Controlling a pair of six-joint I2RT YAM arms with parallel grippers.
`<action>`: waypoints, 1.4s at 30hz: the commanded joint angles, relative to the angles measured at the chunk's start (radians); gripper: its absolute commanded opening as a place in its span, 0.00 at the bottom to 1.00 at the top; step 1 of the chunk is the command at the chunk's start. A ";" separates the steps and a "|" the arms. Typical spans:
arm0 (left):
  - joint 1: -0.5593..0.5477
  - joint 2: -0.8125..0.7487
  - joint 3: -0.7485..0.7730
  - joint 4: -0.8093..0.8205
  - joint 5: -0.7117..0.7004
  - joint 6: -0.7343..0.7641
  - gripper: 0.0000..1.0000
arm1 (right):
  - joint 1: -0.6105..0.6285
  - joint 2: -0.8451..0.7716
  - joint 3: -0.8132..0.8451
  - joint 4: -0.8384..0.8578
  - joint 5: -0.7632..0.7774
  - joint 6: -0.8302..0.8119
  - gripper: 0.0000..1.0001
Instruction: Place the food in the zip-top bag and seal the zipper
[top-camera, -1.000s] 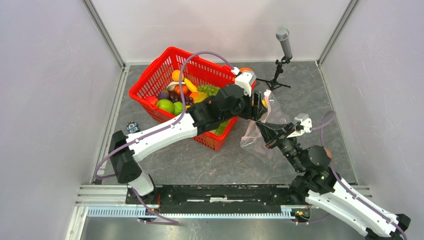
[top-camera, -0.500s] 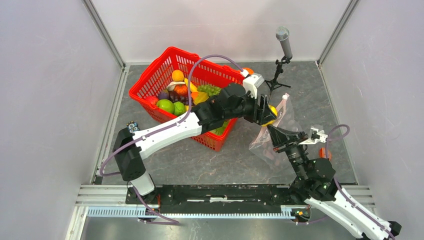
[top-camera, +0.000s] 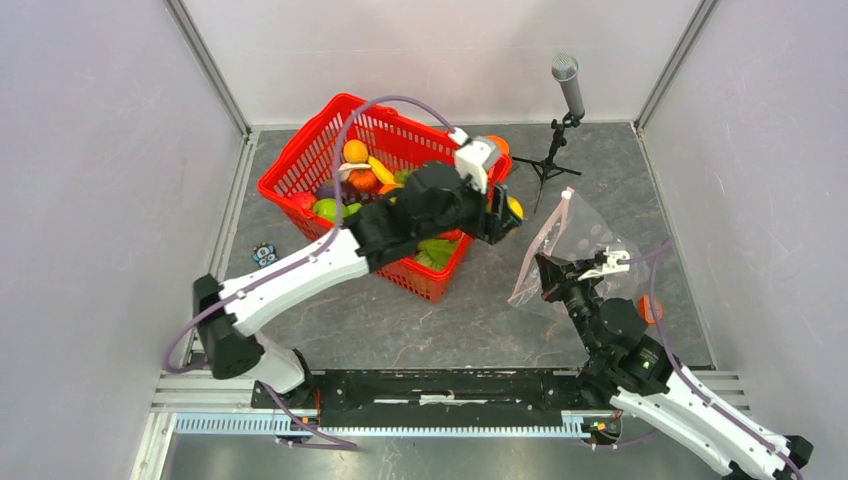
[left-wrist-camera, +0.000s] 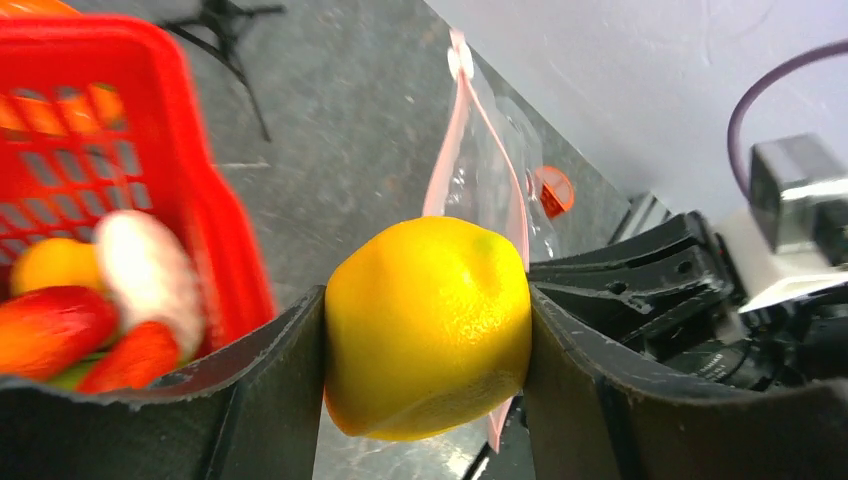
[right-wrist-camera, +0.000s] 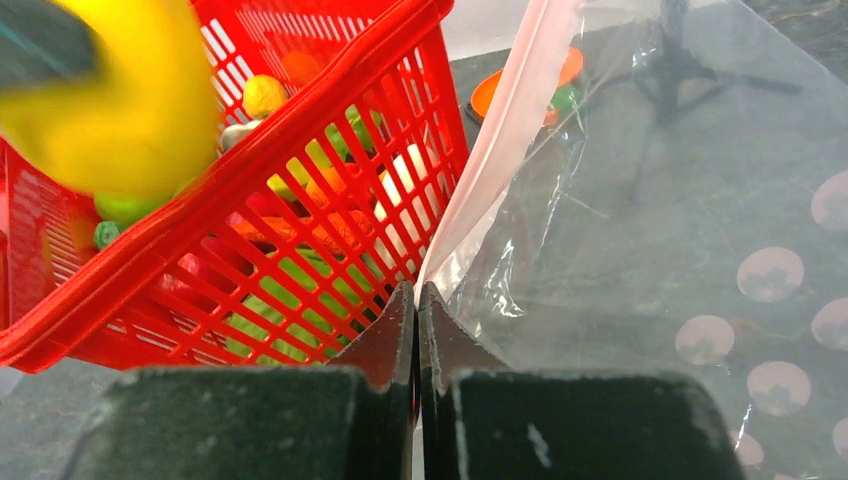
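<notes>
Gleaming glossy and smooth on the lemon (left-wrist-camera: 428, 325); crinkling as clear, shiny plastic in the bag (right-wrist-camera: 650, 230); showing hard red plastic mesh in the basket (left-wrist-camera: 215, 240).

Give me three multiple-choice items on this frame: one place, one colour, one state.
1. Top view: the red basket sits where relative to the zip-top bag?
A) left of it
B) right of it
C) inside it

2. The food in the left gripper is what colour?
A) purple
B) yellow
C) green

3. The right gripper is:
A) open and empty
B) shut on a fruit
C) shut on the zip-top bag

1 A: the basket lies left of the bag.
2 B: the left wrist view shows a yellow fruit clamped.
3 C: the right wrist view shows it pinched on the bag's edge.
</notes>
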 joint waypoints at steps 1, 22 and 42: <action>0.072 -0.135 0.011 -0.041 -0.113 0.110 0.38 | 0.002 0.059 0.012 0.076 -0.045 -0.044 0.00; 0.230 -0.266 -0.205 0.006 0.044 0.038 0.39 | 0.003 0.241 0.113 0.226 -0.320 -0.191 0.00; 0.210 -0.227 -0.239 0.438 0.727 -0.200 0.38 | 0.001 0.232 0.223 0.103 -0.363 -0.252 0.00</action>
